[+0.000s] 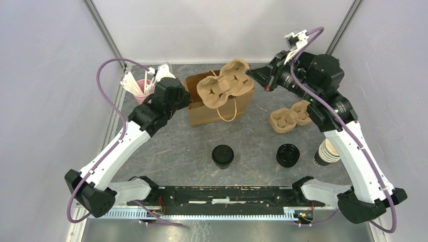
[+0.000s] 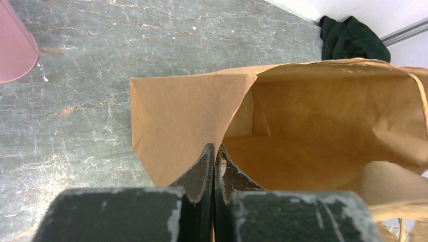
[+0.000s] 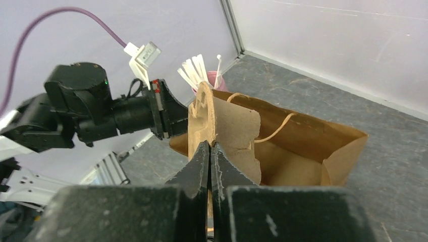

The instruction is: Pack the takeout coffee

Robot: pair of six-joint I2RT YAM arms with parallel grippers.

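Note:
The takeout coffee (image 1: 222, 156), a dark cup with a black dome lid, stands on the table in front of the brown paper bag (image 1: 217, 108). My left gripper (image 1: 188, 97) is shut on the bag's left rim and holds the mouth open; the left wrist view shows its jaws (image 2: 214, 148) pinching the paper of the bag (image 2: 323, 131). My right gripper (image 1: 254, 75) is shut on the edge of a pulp cup carrier (image 1: 224, 83) and holds it over the bag's mouth. The right wrist view shows this gripper (image 3: 210, 146) on the carrier (image 3: 227, 126), above the bag (image 3: 313, 146).
A squat stack of black lids (image 1: 287, 155) and a stack of lidless cups (image 1: 327, 153) stand front right. More carriers (image 1: 290, 117) lie right of the bag. A pink cup with white sticks (image 1: 141, 88) stands back left. Enclosure walls are close behind.

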